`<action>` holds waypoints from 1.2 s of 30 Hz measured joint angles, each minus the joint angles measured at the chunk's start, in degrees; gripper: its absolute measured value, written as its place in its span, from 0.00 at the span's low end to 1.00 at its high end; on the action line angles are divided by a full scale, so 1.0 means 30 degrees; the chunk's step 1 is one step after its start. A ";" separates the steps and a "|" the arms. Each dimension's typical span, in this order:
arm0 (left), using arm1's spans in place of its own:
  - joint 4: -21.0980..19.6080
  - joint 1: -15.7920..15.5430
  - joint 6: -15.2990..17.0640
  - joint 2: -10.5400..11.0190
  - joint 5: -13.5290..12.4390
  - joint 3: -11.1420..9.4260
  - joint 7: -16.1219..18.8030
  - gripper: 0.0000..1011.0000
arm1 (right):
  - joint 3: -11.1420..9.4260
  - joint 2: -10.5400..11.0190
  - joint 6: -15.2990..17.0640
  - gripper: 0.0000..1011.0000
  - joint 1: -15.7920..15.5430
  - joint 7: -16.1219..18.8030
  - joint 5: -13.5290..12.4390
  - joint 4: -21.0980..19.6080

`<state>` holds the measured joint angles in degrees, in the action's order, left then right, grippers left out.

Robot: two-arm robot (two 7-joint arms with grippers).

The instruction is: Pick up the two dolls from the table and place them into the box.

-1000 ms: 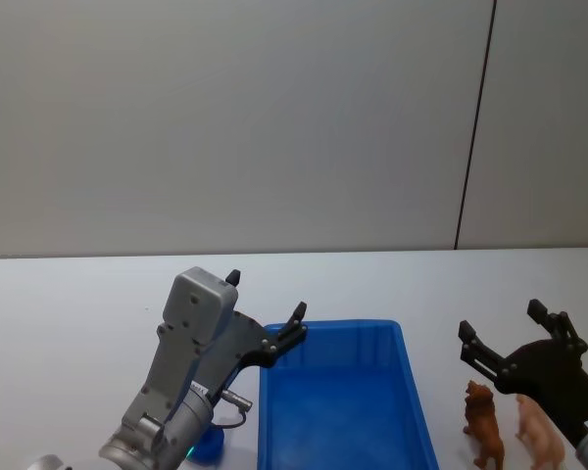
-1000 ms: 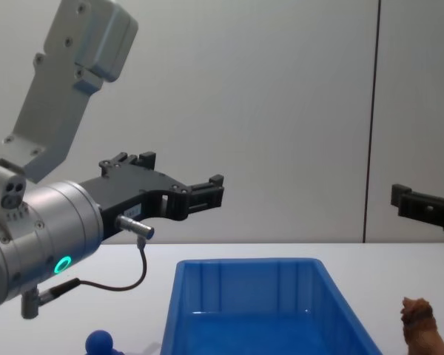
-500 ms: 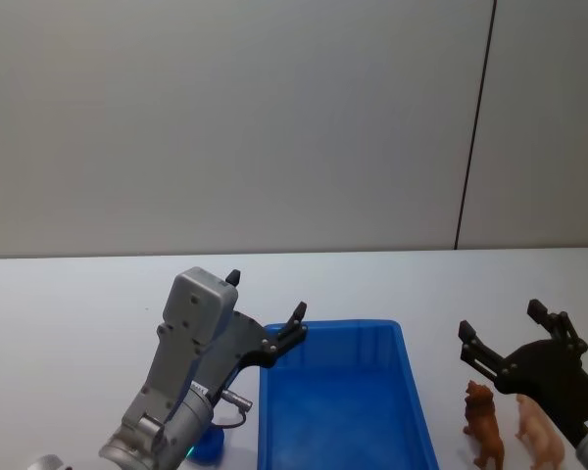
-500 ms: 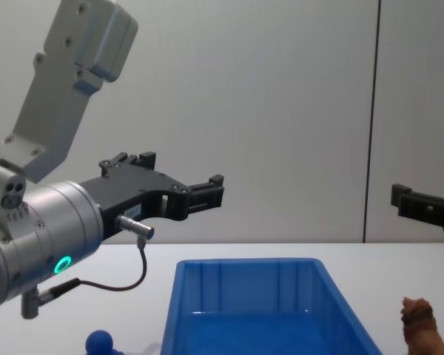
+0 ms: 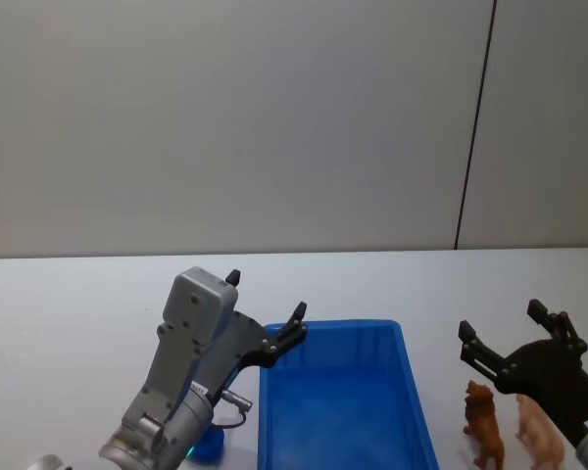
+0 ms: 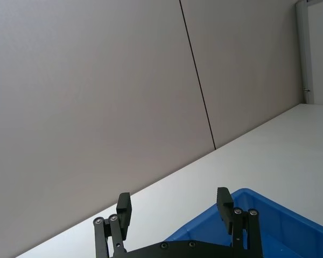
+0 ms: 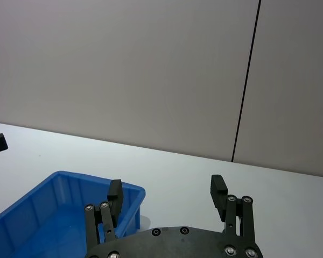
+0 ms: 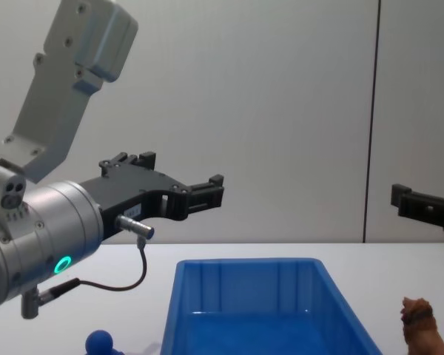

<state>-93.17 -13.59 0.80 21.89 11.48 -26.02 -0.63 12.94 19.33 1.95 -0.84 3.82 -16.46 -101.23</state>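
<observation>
Jaws spread empty on both raised arms (left beside the box [image 5: 345,351], right over the brown doll [image 5: 483,424]).

We see our left gripper [image 6: 174,205] at the near edge, its two black jaws standing wide apart with nothing held between them. Beyond the jaws the white desk [image 6: 290,145] runs away to meet a plain grey wall [image 6: 86,97]. A corner of the bright blue box [image 6: 274,215] shows just past one jaw, with its thick rim and a little of its inner wall. That jaw crosses in front of the rim, and we cannot tell whether they touch. A thin dark seam [image 6: 197,75] slants down the wall to the desk, and a pale frame [image 6: 300,48] stands at the far end of the wall
</observation>
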 joint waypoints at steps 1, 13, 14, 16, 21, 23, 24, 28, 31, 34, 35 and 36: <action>0.0000 0.0000 0.0000 0.0000 0.0000 0.0000 0.0000 0.99 | -0.0001 0.0000 0.0001 0.99 0.0000 0.0001 0.0001 0.0000; -0.0001 0.0000 0.0000 0.0000 0.0000 -0.0001 0.0000 0.99 | -0.0001 0.0000 0.0000 0.99 0.0000 0.0000 0.0001 0.0000; -0.0001 -0.0001 -0.0001 0.0001 0.0000 0.0000 0.0000 0.99 | -0.0001 0.0000 0.0001 0.99 0.0000 0.0000 0.0000 0.0000; 0.0000 0.0000 -0.0001 0.0000 0.0000 0.0000 0.0000 0.99 | -0.0001 0.0000 0.0001 0.99 0.0000 0.0001 0.0001 0.0000; -0.0001 0.0000 -0.0001 0.0001 0.0000 -0.0001 0.0000 0.99 | -0.0012 -0.0016 0.0053 0.99 -0.0009 -0.0050 0.0006 0.0000; -0.0001 -0.0001 0.0000 0.0000 0.0000 0.0000 0.0000 0.99 | -0.0025 -0.0033 0.0157 0.99 -0.0022 -0.0185 0.0008 0.0010; -0.0001 0.0000 0.0000 0.0001 0.0000 -0.0001 0.0000 0.99 | -0.0029 -0.0042 0.0217 0.99 -0.0027 -0.0263 0.0011 0.0015; -0.0001 0.0000 0.0000 0.0001 0.0000 -0.0001 0.0000 0.99 | -0.0051 -0.0102 0.0604 0.99 -0.0072 -0.0683 0.0031 0.0045; -0.0001 -0.0001 -0.0001 0.0001 0.0000 0.0000 0.0000 0.99 | -0.0069 -0.0162 0.0951 0.99 -0.0106 -0.1042 0.0066 0.0078; -0.0001 -0.0001 0.0000 0.0001 -0.0001 -0.0001 0.0000 0.99 | -0.0086 -0.0230 0.1384 0.99 -0.0145 -0.1469 0.0114 0.0116; -0.0001 0.0000 0.0000 0.0001 0.0000 0.0000 0.0000 0.99 | -0.0094 -0.0256 0.1591 0.99 -0.0161 -0.1668 0.0147 0.0136; -0.0001 0.0000 -0.0001 0.0000 0.0000 0.0000 0.0000 0.99 | -0.0097 -0.0275 0.1689 0.99 -0.0176 -0.1764 0.0164 0.0150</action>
<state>-93.18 -13.59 0.79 21.89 11.48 -26.02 -0.63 12.65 18.51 7.01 -1.37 -1.47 -15.97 -100.78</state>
